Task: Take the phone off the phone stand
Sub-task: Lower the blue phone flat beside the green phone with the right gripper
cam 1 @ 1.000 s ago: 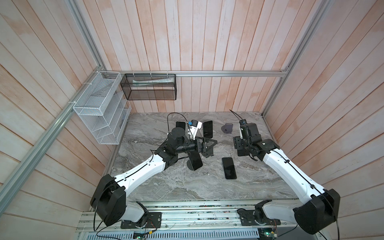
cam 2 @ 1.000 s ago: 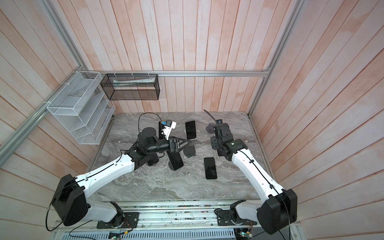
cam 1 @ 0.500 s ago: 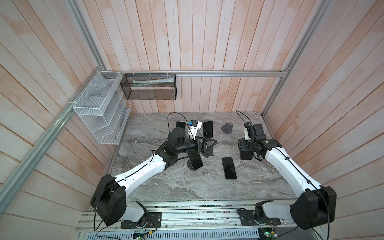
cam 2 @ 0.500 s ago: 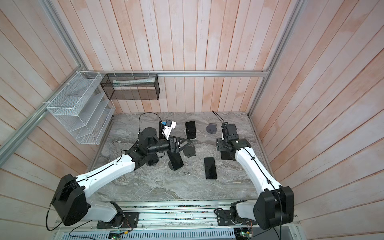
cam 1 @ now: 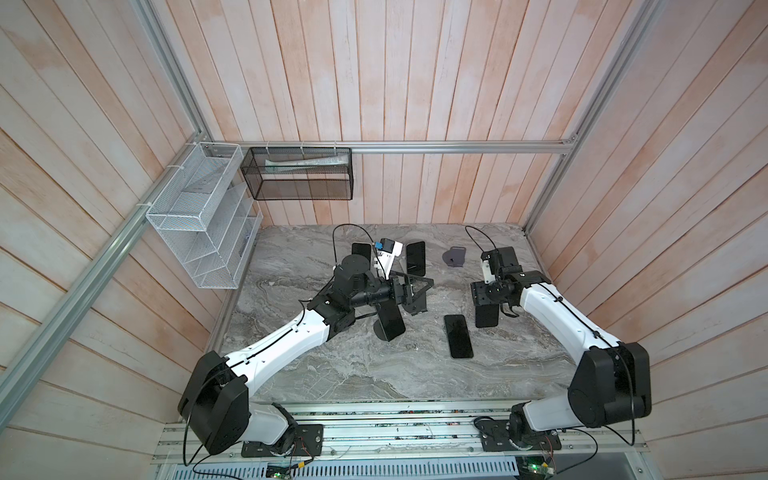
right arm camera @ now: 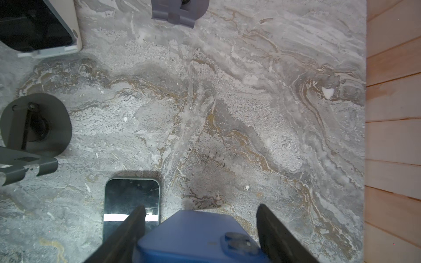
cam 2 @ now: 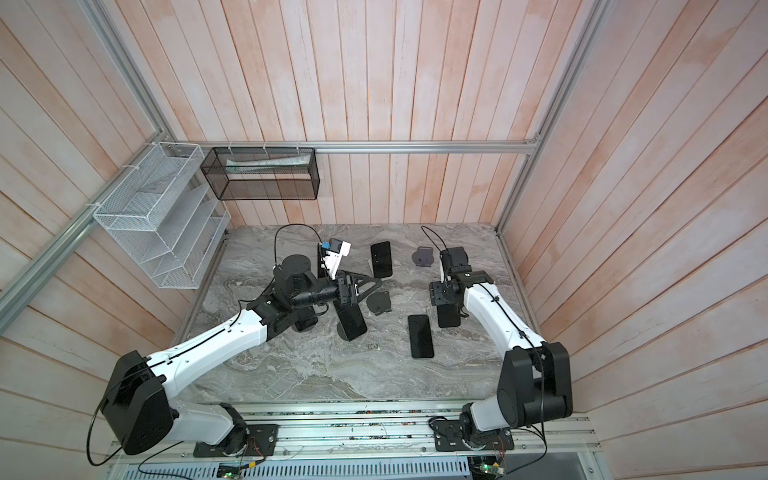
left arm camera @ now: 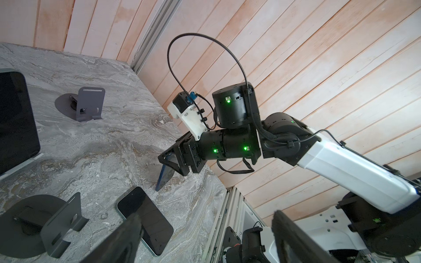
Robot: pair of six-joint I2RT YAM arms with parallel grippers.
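- The right end effector [right arm camera: 201, 208] is pinching a blue phone [right arm camera: 193, 236] by its long edges. The phone hangs tilted, off every stand, with its lower end close to the table [right arm camera: 250, 113]; I cannot tell whether it touches.
- An empty grey phone stand [cam 1: 454, 257] is beyond this end effector, toward the back wall.
- A second phone [right arm camera: 131, 195] lies flat just beside the held one.
- The left end effector [left arm camera: 207, 214] has its fingers spread and holds nothing.
- The black mesh basket [cam 1: 299, 195], far behind it on the wall, holds a pale flat packet [cam 1: 305, 163].
- The contents of the white wire rack [cam 1: 199, 232] I cannot tell.
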